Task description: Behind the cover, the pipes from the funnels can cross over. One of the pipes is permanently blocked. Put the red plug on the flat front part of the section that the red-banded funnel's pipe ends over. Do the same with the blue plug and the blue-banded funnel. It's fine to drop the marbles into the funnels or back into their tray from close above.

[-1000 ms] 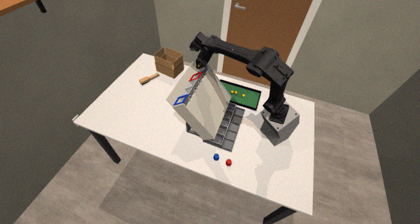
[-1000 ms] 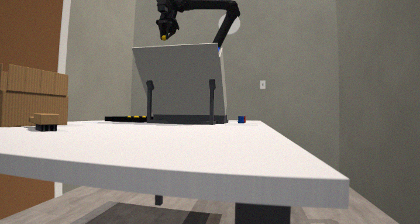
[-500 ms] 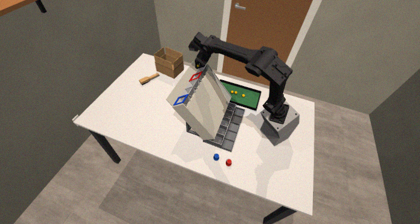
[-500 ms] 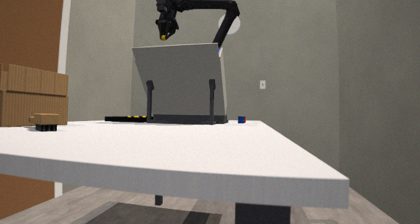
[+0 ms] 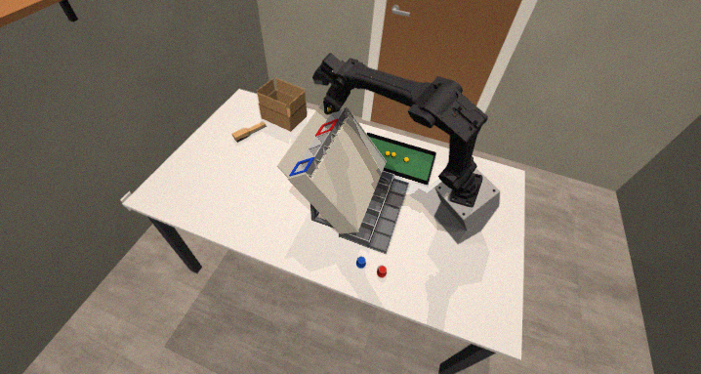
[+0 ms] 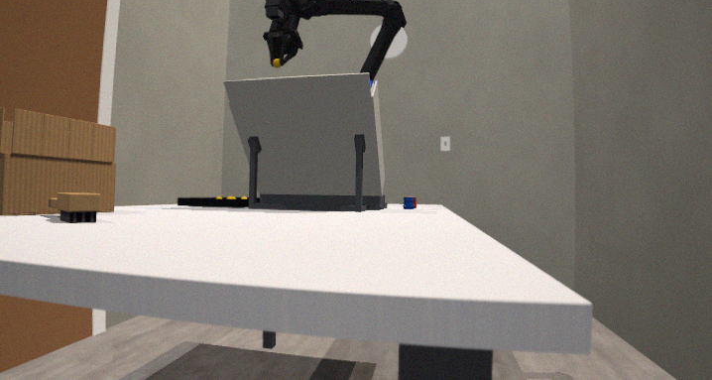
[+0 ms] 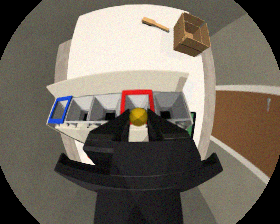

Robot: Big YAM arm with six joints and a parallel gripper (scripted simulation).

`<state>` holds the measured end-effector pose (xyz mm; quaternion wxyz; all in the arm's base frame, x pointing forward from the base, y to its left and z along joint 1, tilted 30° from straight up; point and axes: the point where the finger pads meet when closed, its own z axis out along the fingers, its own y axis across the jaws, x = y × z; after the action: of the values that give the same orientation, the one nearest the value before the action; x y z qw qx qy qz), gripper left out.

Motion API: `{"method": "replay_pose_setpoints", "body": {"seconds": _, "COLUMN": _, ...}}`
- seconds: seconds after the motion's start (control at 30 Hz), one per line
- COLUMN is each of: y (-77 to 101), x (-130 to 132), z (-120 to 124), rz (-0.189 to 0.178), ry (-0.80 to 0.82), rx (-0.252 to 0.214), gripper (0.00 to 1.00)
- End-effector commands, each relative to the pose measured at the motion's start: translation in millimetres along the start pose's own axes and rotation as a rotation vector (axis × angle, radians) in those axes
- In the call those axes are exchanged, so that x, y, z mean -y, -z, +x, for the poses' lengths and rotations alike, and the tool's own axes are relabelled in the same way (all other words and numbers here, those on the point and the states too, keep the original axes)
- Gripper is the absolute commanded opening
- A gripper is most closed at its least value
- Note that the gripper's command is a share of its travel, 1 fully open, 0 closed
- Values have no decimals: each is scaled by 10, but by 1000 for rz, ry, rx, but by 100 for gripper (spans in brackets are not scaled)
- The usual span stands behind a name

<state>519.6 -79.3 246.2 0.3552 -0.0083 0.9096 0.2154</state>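
My gripper (image 5: 327, 108) (image 6: 277, 62) (image 7: 138, 112) is shut on a yellow marble (image 5: 328, 109) (image 6: 276, 63) (image 7: 139, 116) and holds it just above the red-banded funnel (image 5: 326, 127) (image 7: 136, 98) at the top of the tilted grey cover (image 5: 343, 173) (image 6: 303, 133). The blue-banded funnel (image 5: 301, 166) (image 7: 58, 110) is at the other end of the row. The sectioned grey tray (image 5: 385, 215) lies under the cover's front. The blue plug (image 5: 361, 261) (image 6: 408, 202) and the red plug (image 5: 382, 270) (image 6: 415, 202) stand on the table in front of it.
A green marble tray (image 5: 414, 161) with three yellow marbles (image 5: 393, 153) lies behind the cover, beside the arm's base (image 5: 465, 202). A cardboard box (image 5: 281, 103) (image 6: 55, 161) (image 7: 191, 34) and a wooden brush (image 5: 248, 130) (image 6: 75, 204) (image 7: 155, 24) are at the far corner.
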Motion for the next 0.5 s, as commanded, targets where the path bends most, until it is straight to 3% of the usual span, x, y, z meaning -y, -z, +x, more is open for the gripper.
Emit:
{"method": "replay_pose_setpoints", "body": {"seconds": 0.0, "y": -58, "x": -64, "z": -215, "rz": -7, "ry": 12, "rx": 11, "gripper": 0}}
{"method": "replay_pose_setpoints", "body": {"seconds": 0.47, "y": -212, "x": -40, "z": -29, "rz": -13, "ry": 21, "rx": 13, "gripper": 0}}
